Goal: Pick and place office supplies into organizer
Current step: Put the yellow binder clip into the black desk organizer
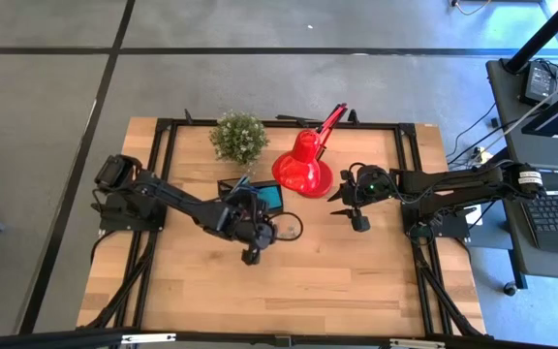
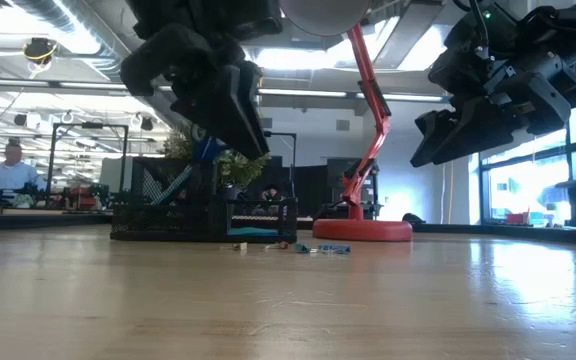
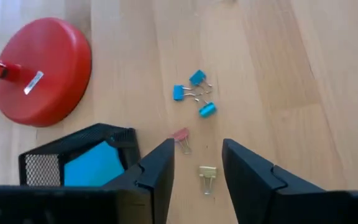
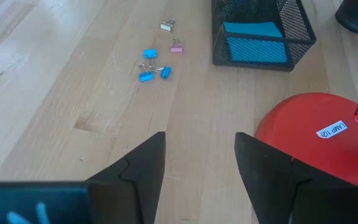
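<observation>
Several small binder clips lie loose on the wooden table: three blue ones (image 3: 194,93), a pink one (image 3: 180,137) and a yellowish one (image 3: 207,174); they also show in the right wrist view (image 4: 152,65). The organizer (image 3: 86,158), a black mesh tray, stands beside them with a blue sticky-note pad (image 3: 92,165) in it. My left gripper (image 3: 194,158) hangs open above the clips, next to the organizer (image 1: 255,194), with nothing between its fingers. My right gripper (image 4: 197,155) waits open above the table, right of the red lamp, holding nothing.
The red desk lamp's round base (image 3: 42,68) stands close to the organizer and clips, its shade (image 1: 303,167) over the table's middle. A green potted plant (image 1: 238,136) sits behind the organizer. Black frame rails (image 1: 163,174) run along the table's sides. Bare wood lies toward the near edge.
</observation>
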Tool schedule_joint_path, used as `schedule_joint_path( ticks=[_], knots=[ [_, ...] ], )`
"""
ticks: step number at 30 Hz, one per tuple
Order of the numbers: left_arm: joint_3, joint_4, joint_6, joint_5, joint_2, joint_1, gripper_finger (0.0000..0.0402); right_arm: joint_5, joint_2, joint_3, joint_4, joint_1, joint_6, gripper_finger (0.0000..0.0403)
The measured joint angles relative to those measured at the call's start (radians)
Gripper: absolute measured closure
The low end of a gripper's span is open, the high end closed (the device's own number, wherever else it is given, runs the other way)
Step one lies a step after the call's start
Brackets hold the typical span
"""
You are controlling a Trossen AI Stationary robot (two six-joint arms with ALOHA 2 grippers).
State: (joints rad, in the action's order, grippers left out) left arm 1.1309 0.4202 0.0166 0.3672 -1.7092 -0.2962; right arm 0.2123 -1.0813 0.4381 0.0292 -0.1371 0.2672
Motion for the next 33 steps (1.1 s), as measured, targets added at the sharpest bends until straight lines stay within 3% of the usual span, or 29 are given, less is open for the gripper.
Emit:
schedule_joint_path(
  ticks=[12, 24, 33],
  knots=[
    [-0.058, -0.007, -0.013, -0.123, -0.001, 0.063, 0.0260, 0.000, 0.000, 0.000, 0.000, 0.000, 0.000, 0.0208],
    [-0.096, -0.082, -0.013, -0.130, -0.002, 0.085, 0.0260, 0.000, 0.000, 0.000, 0.000, 0.000, 0.001, 0.0208],
    [-0.098, -0.109, -0.003, -0.172, -0.081, 0.093, 0.0260, 0.000, 0.000, 0.000, 0.004, 0.000, 0.000, 0.0208]
  ],
)
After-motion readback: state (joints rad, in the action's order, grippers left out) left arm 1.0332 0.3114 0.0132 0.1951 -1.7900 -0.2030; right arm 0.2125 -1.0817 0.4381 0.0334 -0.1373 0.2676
